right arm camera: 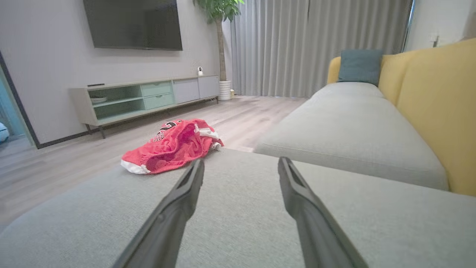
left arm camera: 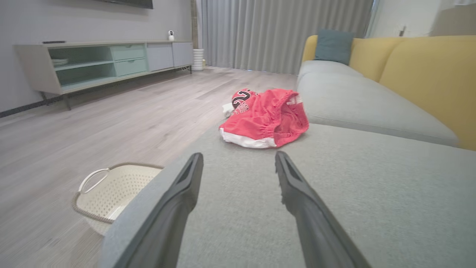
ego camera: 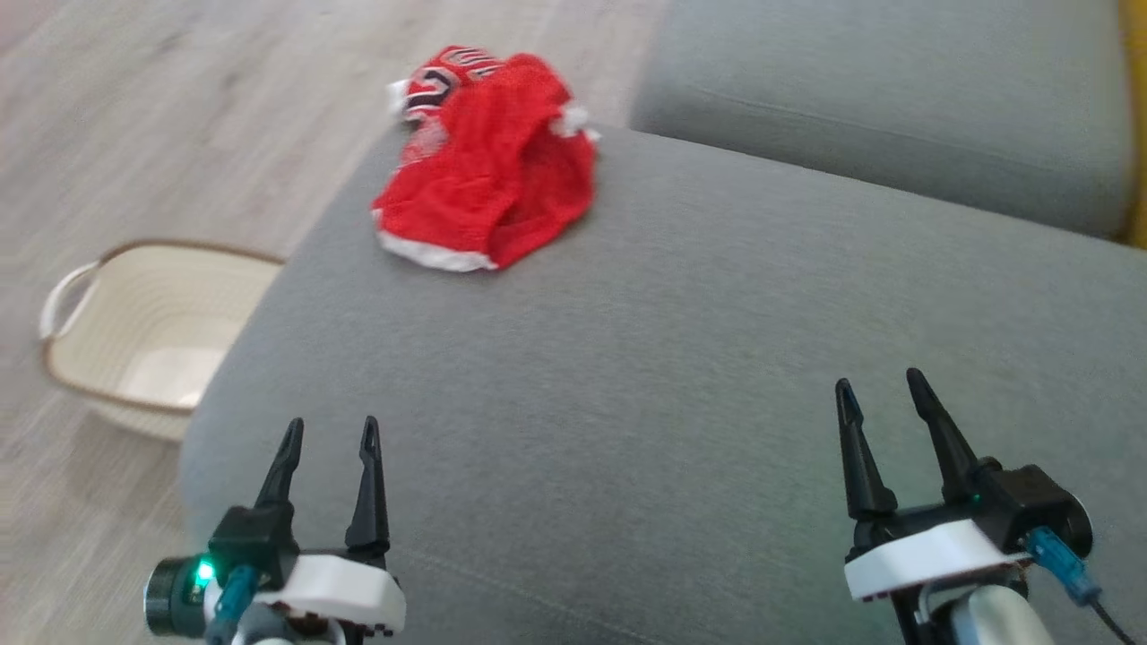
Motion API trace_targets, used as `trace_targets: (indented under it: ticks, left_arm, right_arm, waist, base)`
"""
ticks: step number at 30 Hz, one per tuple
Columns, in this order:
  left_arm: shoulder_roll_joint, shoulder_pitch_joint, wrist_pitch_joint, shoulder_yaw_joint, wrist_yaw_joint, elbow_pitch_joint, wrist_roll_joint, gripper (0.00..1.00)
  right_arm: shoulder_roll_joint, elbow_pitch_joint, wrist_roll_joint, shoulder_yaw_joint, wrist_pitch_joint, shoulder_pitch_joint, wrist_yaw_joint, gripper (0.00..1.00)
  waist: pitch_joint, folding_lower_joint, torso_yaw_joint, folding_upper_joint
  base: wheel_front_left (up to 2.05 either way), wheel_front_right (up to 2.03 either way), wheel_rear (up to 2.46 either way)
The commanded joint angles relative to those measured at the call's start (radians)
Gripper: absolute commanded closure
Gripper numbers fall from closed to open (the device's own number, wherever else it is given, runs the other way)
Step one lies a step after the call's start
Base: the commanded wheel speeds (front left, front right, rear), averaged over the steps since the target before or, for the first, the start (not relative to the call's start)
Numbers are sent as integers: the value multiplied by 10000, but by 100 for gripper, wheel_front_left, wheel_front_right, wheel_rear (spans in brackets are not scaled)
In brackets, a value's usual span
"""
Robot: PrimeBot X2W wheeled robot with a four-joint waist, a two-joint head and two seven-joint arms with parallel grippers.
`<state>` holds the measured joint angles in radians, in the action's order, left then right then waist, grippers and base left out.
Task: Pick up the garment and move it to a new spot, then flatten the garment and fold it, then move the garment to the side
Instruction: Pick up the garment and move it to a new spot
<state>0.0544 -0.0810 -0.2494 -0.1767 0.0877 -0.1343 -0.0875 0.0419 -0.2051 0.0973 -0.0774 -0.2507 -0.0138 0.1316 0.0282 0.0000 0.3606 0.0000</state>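
One red garment [ego camera: 488, 166] on a grey sofa cushion [ego camera: 645, 376]
It lies crumpled at the far left corner; the left gripper [ego camera: 332, 428] and right gripper [ego camera: 880, 381] hover nearer, fingers spread, holding nothing; one basket [ego camera: 63, 300] on the floor

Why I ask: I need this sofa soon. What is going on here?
A two-armed robot is set to tidy a red garment, but has not touched it. The garment lies crumpled near the far left edge of the grey sofa seat. The left gripper and right gripper are both open and empty over the near part of the seat, fingers pointing toward the garment. A pale basket stands on the floor to the left of the seat.
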Motion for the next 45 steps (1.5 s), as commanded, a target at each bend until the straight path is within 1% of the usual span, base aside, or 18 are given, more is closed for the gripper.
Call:
trace_targets:
  ticks: [1, 7, 19, 24, 28, 30, 31, 34, 37, 41, 45]
  left_arm:
    - [-15, 284, -124, 392, 15, 344, 99, 0]
    - [-12, 228, -124, 551, -24, 413, 140, 0]
    - [-4, 218, -124, 793, -44, 500, 107, 0]
    - [248, 640, -124, 1169, -135, 558, 148, 0]
    - [741, 1607, -124, 1546, -291, 701, 224, 0]
    - [977, 2266, -124, 1707, -472, 643, 129, 0]
    - [1107, 2635, -124, 1744, -638, 549, 49, 0]
    - [1639, 3892, 82, 1564, -1207, -101, 102, 0]
    - [1983, 5328, 696, 1299, -1647, -1031, 55, 0]
    - [2225, 6976, 1589, 857, -1976, -2430, -126, 0]
    - [2409, 8110, 2217, 283, -2126, -3768, -319, 0]
  right_arm:
    - [83, 325, 90, -261, -111, 261, -9, 0]
    - [83, 273, 131, -285, -111, 270, -9, 0]
    - [83, 235, 114, -408, -111, 370, -9, 0]
    - [83, 330, -82, -425, -111, 537, -9, 0]
    - [83, 423, -371, -346, -111, 780, -9, 0]
    - [83, 482, -534, -296, -111, 933, -9, 0]
    - [83, 516, -614, -271, -111, 1013, -9, 0]
    - [83, 610, -862, -167, -111, 1217, -9, 0]
    - [83, 687, -1079, -107, -111, 1439, -9, 0]
    - [83, 829, -1267, -152, -111, 1816, -9, 0]
    - [83, 944, -1413, -128, -111, 2096, -9, 0]
  waist:
    - [39, 0, 810, 0]
    - [41, 0, 1391, 0]
    - [-152, 0, 1462, 0]
    - [-684, 0, 889, 0]
    - [-1333, 0, 245, 0]
    - [-1709, 0, -82, 0]
    - [-1919, 0, -236, 0]
    - [-2539, 0, -600, 0]
    - [-3112, 0, -873, 0]
    - [-3797, 0, -1241, 0]
    - [-4336, 0, -1588, 0]
  base:
    - [0, 0, 0]
    - [0, 0, 0]
    - [0, 0, 0]
    - [0, 0, 0]
    - [0, 0, 0]
    - [0, 0, 0]
    - [0, 0, 0]
    - [0, 0, 0]
    - [0, 0, 0]
    - [0, 0, 0]
    - [0, 0, 0]
